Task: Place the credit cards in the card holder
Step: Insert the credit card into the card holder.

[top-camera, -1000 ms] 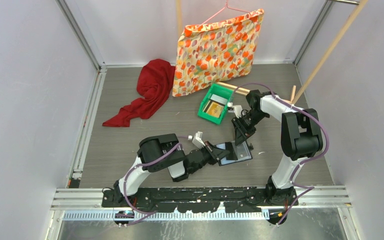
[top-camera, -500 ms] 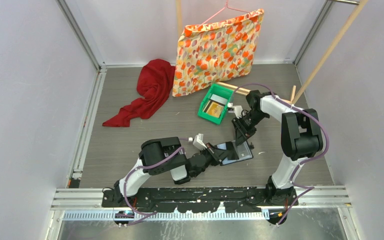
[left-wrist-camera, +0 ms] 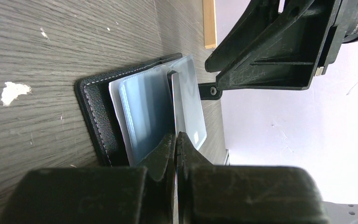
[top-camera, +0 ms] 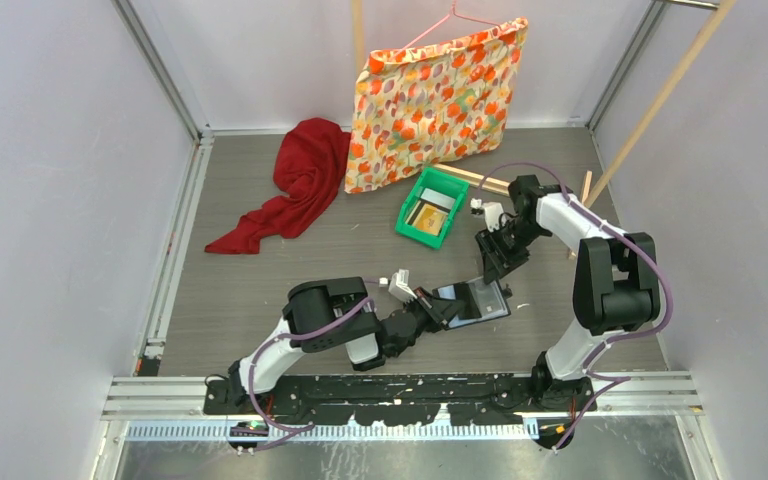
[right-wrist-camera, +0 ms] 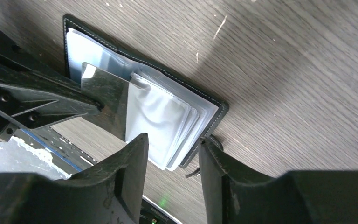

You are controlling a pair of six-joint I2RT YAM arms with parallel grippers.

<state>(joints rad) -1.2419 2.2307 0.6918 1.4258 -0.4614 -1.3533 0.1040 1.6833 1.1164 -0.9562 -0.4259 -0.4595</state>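
Your left end effector [left-wrist-camera: 175, 136] pinches a dark card at the small black folding card holder's [left-wrist-camera: 93, 105] pocket; your right end effector [right-wrist-camera: 172, 140] hangs open above

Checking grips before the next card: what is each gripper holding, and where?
Left gripper pinches a dark card at a pocket of the card holder; right gripper holds nothing.

card holder [left-wrist-camera: 92, 105]: black, stitched, matt | pocket pages [left-wrist-camera: 144, 112]: glossy plastic | table [left-wrist-camera: 51, 46]: matt wood-grain
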